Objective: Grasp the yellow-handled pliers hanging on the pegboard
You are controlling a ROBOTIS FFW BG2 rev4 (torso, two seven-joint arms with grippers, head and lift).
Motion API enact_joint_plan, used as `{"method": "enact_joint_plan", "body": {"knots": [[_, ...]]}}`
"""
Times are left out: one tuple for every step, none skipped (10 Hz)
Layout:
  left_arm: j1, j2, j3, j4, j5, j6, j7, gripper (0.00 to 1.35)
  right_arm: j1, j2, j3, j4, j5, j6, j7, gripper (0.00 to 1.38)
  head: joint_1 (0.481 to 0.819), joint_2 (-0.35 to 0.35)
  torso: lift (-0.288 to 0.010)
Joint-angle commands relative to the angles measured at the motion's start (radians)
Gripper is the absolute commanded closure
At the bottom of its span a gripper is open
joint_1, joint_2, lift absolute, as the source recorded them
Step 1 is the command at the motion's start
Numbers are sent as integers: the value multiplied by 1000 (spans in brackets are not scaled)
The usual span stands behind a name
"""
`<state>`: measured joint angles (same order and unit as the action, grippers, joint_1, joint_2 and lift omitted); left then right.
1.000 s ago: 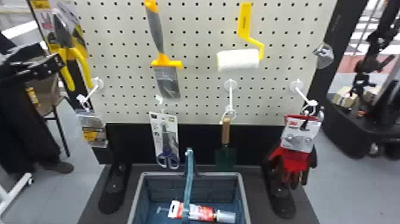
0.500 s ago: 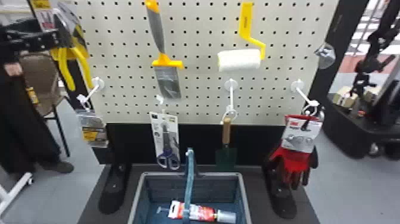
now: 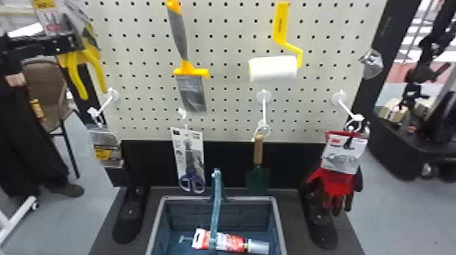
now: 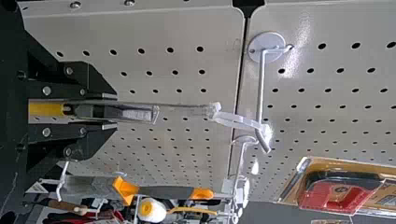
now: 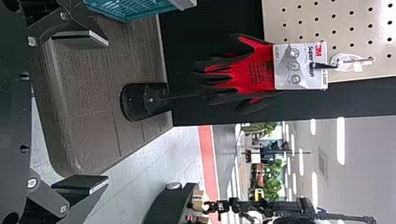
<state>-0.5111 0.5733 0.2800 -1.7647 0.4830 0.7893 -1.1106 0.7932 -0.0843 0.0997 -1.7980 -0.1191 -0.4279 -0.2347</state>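
The yellow-handled pliers (image 3: 79, 64) hang in their clear pack at the pegboard's (image 3: 230, 112) upper left corner, handles pointing down. My left gripper (image 3: 69, 42) comes in from the left at that corner and is shut on the pliers just above the handles. In the left wrist view the pliers (image 4: 130, 113) lie clamped between the fingers of the left gripper (image 4: 109, 112). The pack's white hang tab (image 4: 236, 122) lies at the tip of a white hook (image 4: 260, 88); I cannot tell whether it still rests on the hook. My right gripper (image 5: 88, 112) is open, low over the dark table (image 5: 70, 93).
Also on the pegboard hang a yellow scraper (image 3: 188, 71), a paint roller (image 3: 273, 66), a scissors pack (image 3: 190, 159), a trowel (image 3: 258, 169), red gloves (image 3: 336, 179) and a small pack (image 3: 105, 149) at the lower left. Below stands a grey basket (image 3: 156, 223) holding a tube (image 3: 224, 241).
My left gripper rose from the height of the pliers' handles to their upper part in the first half second. Since then it has barely moved, and the pliers have shifted slightly upward.
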Motion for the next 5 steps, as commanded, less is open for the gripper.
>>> {"method": "enact_joint_plan", "body": {"knots": [[1,0,1,4,6,2,2,1217,0,0,0,0,1,0,0,257,549,0,-100],[3,-1,1,6,19,2,6,1217,0,0,0,3,1,0,0,257,549,0,-100],[3,-3,-1,8,34,4,11,1217,-2,0,0,3,1,0,0,257,549,0,-100],[3,-4,-1,8,39,2,12,1217,-4,0,0,3,1,0,0,257,549,0,-100],[5,-6,-1,11,43,4,15,1217,-4,0,0,3,1,0,0,257,549,0,-100]]}}
